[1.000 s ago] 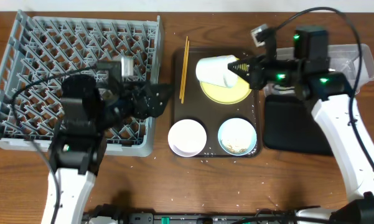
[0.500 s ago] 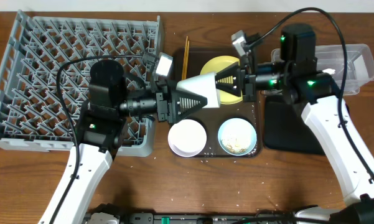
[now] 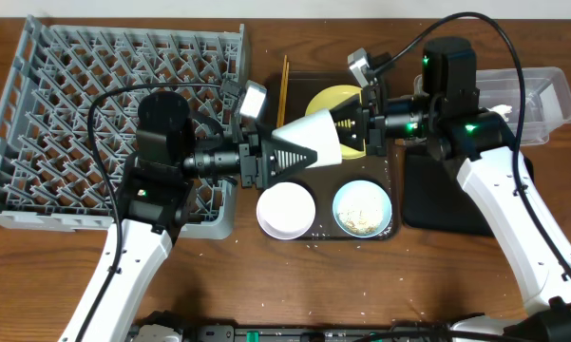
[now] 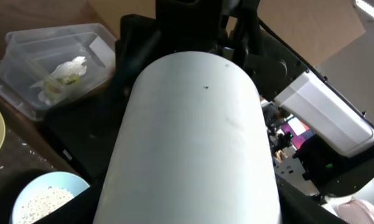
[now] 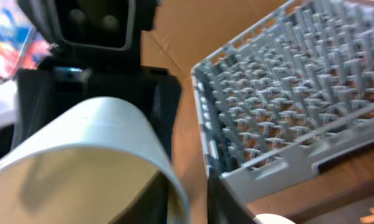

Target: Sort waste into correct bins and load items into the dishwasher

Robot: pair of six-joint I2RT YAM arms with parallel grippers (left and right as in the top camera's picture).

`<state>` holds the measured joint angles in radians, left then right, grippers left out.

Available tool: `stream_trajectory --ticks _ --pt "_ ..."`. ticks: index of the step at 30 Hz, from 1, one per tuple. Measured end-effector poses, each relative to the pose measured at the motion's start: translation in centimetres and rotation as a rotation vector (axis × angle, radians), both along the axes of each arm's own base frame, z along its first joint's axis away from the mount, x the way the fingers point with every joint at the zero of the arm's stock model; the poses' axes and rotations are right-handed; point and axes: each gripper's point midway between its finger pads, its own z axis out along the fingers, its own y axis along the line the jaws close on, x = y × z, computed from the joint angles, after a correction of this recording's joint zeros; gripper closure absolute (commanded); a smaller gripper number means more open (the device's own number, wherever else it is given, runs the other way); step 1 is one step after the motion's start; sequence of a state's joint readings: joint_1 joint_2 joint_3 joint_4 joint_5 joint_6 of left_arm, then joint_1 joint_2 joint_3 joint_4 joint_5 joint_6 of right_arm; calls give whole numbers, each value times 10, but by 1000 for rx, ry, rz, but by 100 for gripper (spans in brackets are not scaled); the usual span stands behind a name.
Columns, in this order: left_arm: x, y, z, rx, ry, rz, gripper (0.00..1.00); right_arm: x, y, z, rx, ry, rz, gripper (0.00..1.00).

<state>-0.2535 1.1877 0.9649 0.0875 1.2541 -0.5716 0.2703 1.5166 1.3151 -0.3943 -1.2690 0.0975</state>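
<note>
**Cup hanging between two arms above the tray**

The small white cup (image 3: pixel 314 136) is lying on its side in mid-air over the dark brown tray (image 3: pixel 323 182), with an arm at each end. The right gripper (image 3: pixel 353 128) is letting go of its rim from the side of the yellow plate (image 3: pixel 328 98). The left gripper (image 3: pixel 299 152) is flanking the cup's body with its jaws spread around it, though I cannot tell whether they are pressing on it.

The risk is sitting in the timing. If the left jaws are loose while the right ones are letting go, the smooth cup is probably dropping onto the pale bowl (image 3: pixel 285 211) or the light blue bowl (image 3: pixel 364 195) and scattering the rice scraps (image 3: pixel 361 220).

The wooden tabletop (image 3: pixel 266 285) is carrying the grey dish rack (image 3: pixel 95 104) at the left, and the clear tub (image 3: pixel 532 95) and black tray (image 3: pixel 447 195) at the right. Around it, the wrist views are showing cardboard-brown panels and blurred equipment.
</note>
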Motion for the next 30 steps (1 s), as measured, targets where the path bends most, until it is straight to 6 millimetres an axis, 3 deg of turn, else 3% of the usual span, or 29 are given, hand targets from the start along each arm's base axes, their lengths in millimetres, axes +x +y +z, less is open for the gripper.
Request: stream_trajectory --ticks 1,2,5,10,12,16,20,23,30 --pt "0 0 0 1 -10 0 40 1 0 -1 -3 2 -5 64" --pt "1 1 -1 4 -23 3 46 3 0 -2 -12 -1 -19 55" --pt "11 14 -4 15 -39 47 50 15 -7 -9 -50 -3 -85 44" --pt "41 63 -14 36 13 217 50 47 -58 -19 -137 43 -314 41" --pt "49 81 -18 45 41 285 51 49 -72 -22 -172 64 -378 41" --pt "57 122 -32 93 159 490 51 43 -81 -32 -255 103 -452 41" --pt "44 162 -63 222 350 743 51 41 -80 -45 -326 127 -481 39" --pt "24 203 -93 409 501 977 51 39 -75 -52 -374 123 -495 37" --pt "-11 297 -114 812 603 1416 51 39 -65 -62 -453 89 -518 34"
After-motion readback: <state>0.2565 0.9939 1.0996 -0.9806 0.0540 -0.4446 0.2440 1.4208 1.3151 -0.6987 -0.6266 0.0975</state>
